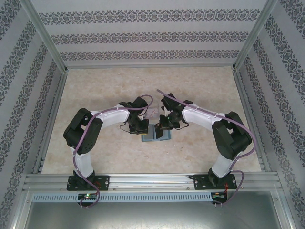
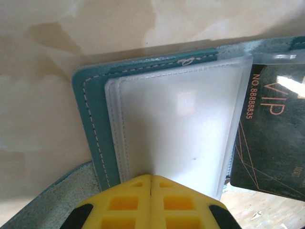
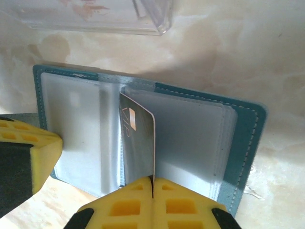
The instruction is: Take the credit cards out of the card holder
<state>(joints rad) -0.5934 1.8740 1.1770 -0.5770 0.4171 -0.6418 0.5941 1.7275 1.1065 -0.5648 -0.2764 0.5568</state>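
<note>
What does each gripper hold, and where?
Left gripper: the clear sleeve of the card holder, near edge. Right gripper: the dark VIP card, near edge.

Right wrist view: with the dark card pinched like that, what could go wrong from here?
1. The right gripper grips the dark card only by its near edge, so the card may slip or twist when pulled.
2. The left gripper seems to pin the card holder by one clear sleeve alone, so the holder could lift along with the card.
</note>
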